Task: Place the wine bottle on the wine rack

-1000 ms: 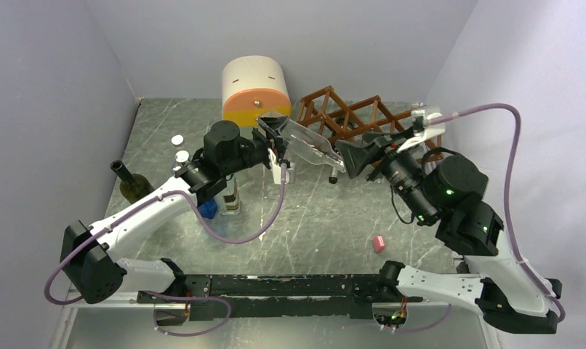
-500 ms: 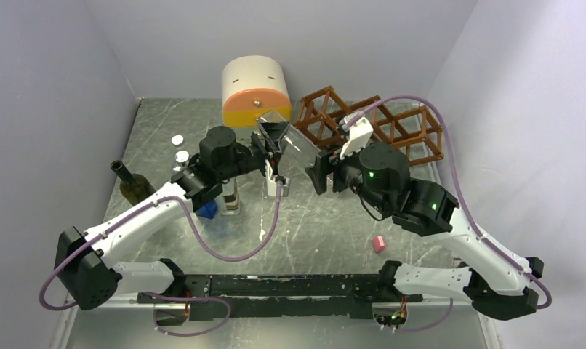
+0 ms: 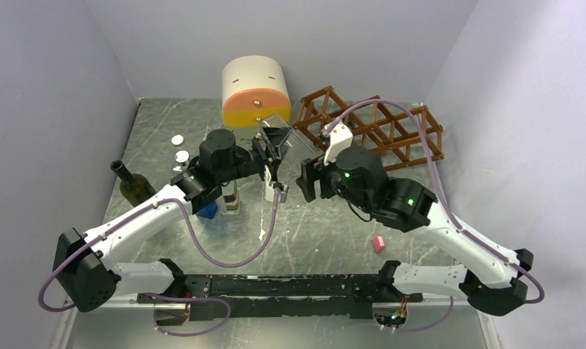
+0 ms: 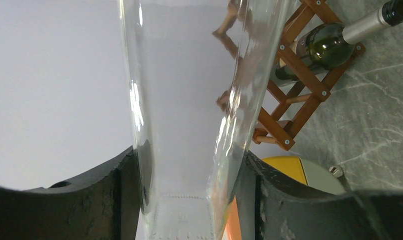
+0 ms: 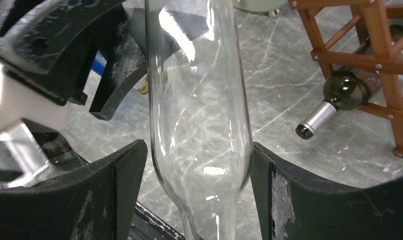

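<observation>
A clear glass wine bottle [image 3: 293, 139] hangs in the air in front of the cabinet, tilted. My left gripper [image 3: 273, 142] is shut on its base end; in the left wrist view both fingers [image 4: 127, 185] press the glass [image 4: 184, 100]. My right gripper [image 3: 310, 179] straddles the bottle's shoulder [image 5: 199, 125], and its fingers [image 5: 132, 180] sit beside the glass with a thin gap on the left. The reddish-brown wine rack [image 3: 377, 131] stands at the back right. It holds a dark green bottle [image 5: 347, 92], also seen in the left wrist view [image 4: 324, 47].
A cream-and-orange cabinet [image 3: 255, 91] stands at the back centre, just behind the held bottle. A dark green bottle [image 3: 134, 185] stands at the left. Two white caps [image 3: 177, 139], a blue object [image 3: 209, 209] and a pink piece [image 3: 379, 243] lie on the table.
My right arm has swung left, away from the rack, and its gripper now sits around the clear bottle. My left gripper has kept hold and drawn the bottle slightly toward the front.
</observation>
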Controlling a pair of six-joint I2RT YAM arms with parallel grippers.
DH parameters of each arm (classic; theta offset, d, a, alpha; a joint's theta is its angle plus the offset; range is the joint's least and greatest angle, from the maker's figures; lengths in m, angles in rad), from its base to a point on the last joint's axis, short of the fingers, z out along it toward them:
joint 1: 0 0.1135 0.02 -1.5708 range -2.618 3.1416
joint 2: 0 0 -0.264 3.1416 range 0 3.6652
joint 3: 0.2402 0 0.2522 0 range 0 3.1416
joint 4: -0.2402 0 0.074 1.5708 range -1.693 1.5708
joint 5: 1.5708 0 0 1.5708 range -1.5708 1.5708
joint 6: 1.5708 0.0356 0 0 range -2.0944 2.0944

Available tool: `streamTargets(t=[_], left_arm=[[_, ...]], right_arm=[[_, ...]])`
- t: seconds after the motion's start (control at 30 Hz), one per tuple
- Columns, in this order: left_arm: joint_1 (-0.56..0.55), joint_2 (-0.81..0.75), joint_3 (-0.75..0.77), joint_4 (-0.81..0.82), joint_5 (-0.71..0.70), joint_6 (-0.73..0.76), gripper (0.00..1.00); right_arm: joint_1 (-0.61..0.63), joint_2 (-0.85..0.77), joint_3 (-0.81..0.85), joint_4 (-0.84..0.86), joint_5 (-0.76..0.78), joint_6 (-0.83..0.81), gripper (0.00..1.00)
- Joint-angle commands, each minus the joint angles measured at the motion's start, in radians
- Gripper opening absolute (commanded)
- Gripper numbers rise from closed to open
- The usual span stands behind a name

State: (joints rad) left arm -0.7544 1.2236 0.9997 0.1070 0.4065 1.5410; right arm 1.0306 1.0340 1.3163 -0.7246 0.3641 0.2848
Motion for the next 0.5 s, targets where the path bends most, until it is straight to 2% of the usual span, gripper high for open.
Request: streamTargets(t=[0.0, 0.1, 0.2, 0.33, 0.4, 0.43, 0.47], left_arm=[[-0.004, -0.038, 0.017, 0.089, 0.054, 0.014, 0.09], [-0.004, -0.039, 0.020, 0.081, 0.054, 0.010, 0.10], [-0.005, -0.042, 0.020, 0.074, 0.061, 0.002, 0.12], [-0.004, -0.043, 0.021, 0.079, 0.060, -0.028, 0.23], [-0.004, -0.044, 0.013, 0.098, 0.056, -0.051, 0.34], [-0.004, -0.045, 0.007, 0.112, 0.056, -0.065, 0.44], [-0.004, -0.045, 0.002, 0.122, 0.056, -0.076, 0.51]], right_arm=[[0.004, 0.044, 0.027, -0.008, -0.006, 0.035, 0.76], [0.004, 0.051, 0.026, -0.005, -0.001, 0.051, 0.73], [0.002, 0.052, 0.026, -0.003, 0.003, 0.062, 0.62], [0.003, 0.049, 0.029, 0.002, 0.025, 0.073, 0.30], [0.003, 0.046, 0.030, 0.002, 0.047, 0.078, 0.10], [0.003, 0.043, 0.031, 0.003, 0.065, 0.083, 0.02], [0.003, 0.040, 0.033, 0.003, 0.081, 0.084, 0.00]])
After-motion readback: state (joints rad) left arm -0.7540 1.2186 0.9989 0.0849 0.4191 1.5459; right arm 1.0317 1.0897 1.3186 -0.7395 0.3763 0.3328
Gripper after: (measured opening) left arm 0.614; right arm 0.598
